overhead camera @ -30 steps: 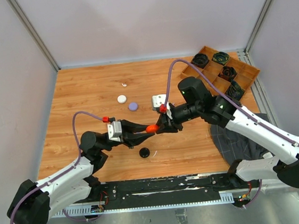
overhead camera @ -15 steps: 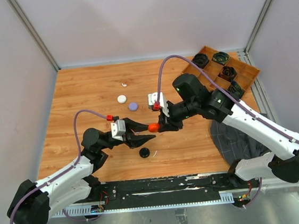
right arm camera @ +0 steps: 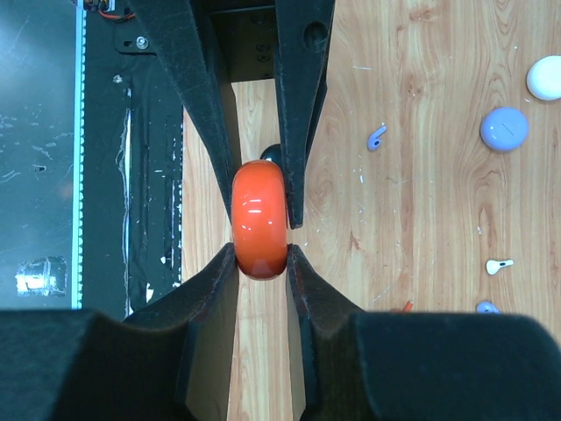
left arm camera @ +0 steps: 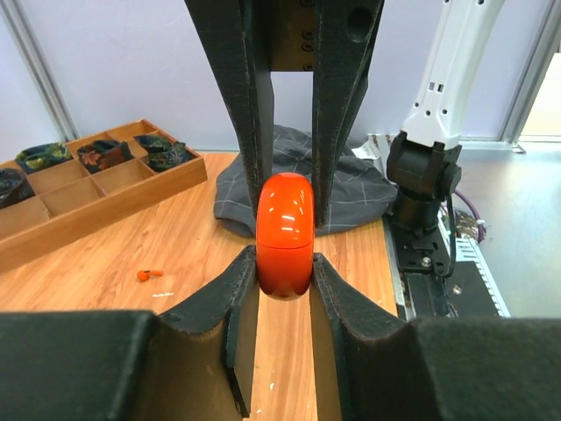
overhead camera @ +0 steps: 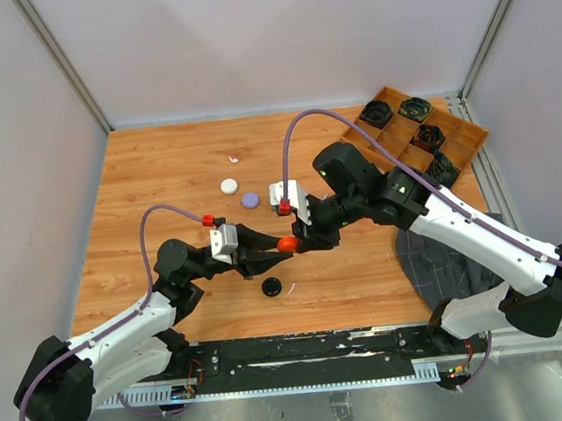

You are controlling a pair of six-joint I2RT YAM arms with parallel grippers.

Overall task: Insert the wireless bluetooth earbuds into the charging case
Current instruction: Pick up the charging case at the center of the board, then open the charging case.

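Note:
An orange charging case (overhead camera: 287, 242) hangs above the table between the two arms, its lid down. My left gripper (overhead camera: 278, 250) is shut on one end of it and my right gripper (overhead camera: 300, 240) on the other. In the left wrist view the case (left arm camera: 285, 237) sits between my fingertips (left arm camera: 241, 272), with the right gripper's fingers (left arm camera: 337, 132) clamping it from above. The right wrist view shows the same case (right arm camera: 259, 219). Loose earbuds lie on the wood: an orange one (left arm camera: 149, 274), a pale purple one (right arm camera: 377, 136) and a white one (right arm camera: 500, 264).
Three small pucks rest on the table: white (overhead camera: 228, 186), purple (overhead camera: 250, 201) and black (overhead camera: 271, 287). At the back right is a wooden divided tray (overhead camera: 386, 90) with black coiled bundles. A grey cloth (overhead camera: 446, 253) lies at the right, near the right arm's base.
The left jaws parted half a second ago, leaving the case in the right gripper, and have shut on it again. The right wrist has shifted a little to the left.

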